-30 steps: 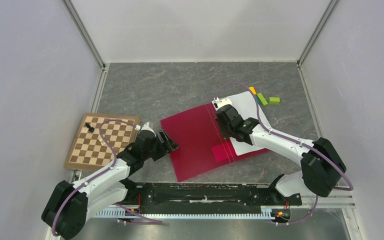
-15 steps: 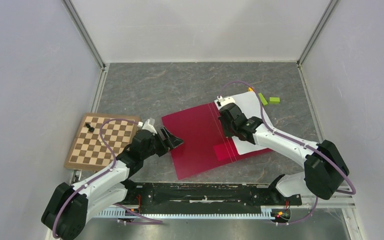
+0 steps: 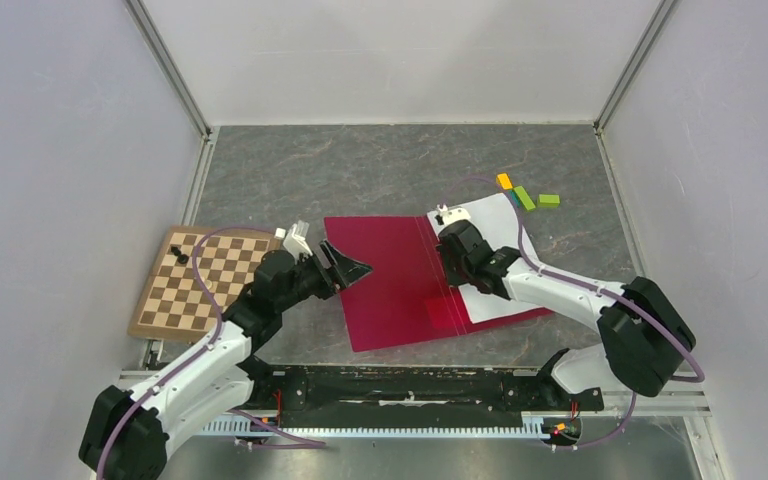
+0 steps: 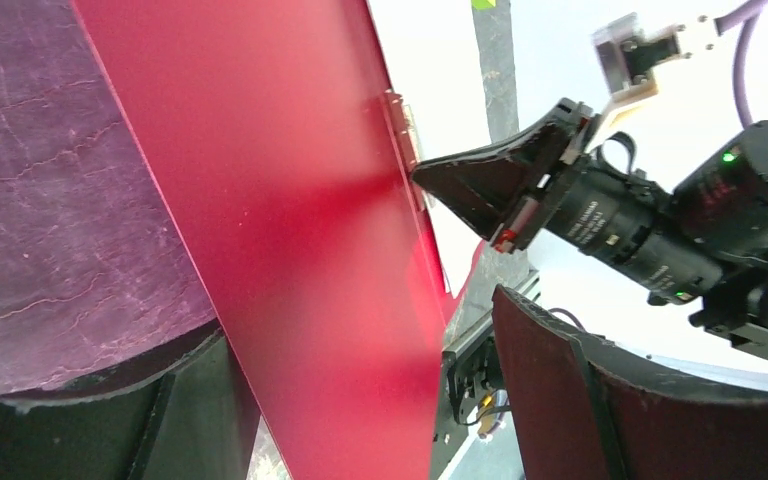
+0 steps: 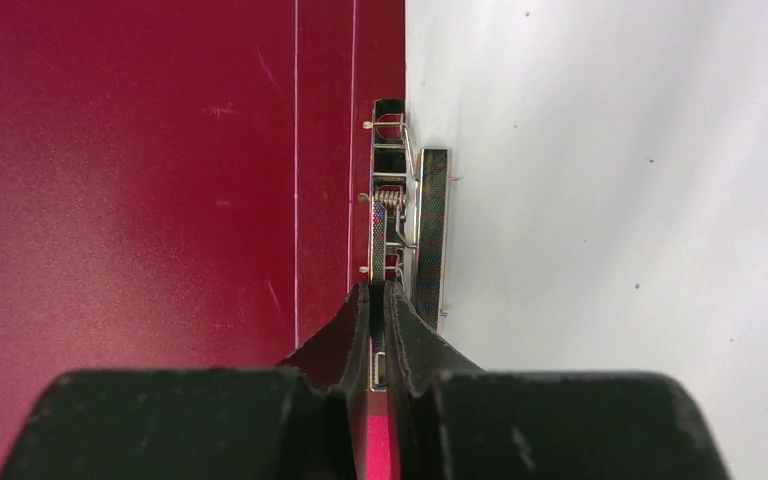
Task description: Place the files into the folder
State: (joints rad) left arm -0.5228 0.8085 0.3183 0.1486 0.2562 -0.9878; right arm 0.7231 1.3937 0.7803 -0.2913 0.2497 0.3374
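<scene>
a: how far along is it?

b: the folder [image 3: 390,290] lies open on the table [image 3: 360,170]. the files [image 3: 485,215] rest on its right half, with a white sheet poking past the folder's far edge. whether the metal clip [image 5: 400,220] at the folder's spine pins them cannot be told. closing the folder looks like what is left.

a: and the grippers?

b: the right gripper [image 5: 380,295] sits at the spine, jaws nearly together, and seems to pinch the near end of the clip. the left gripper [image 3: 348,270] is at the folder's left edge with its jaws wide apart. the cover [image 4: 300,230] runs between them, and no clamping shows. the cover looks tilted up off the table.

a: is there room to swing it over?

b: probably. the chessboard [image 3: 205,285] lies left of the folder, apart from it. the coloured blocks [image 3: 525,195] sit beyond the folder's far right corner, near the sheet. the right gripper stands in the cover's path, so it likely has to clear out first.
</scene>
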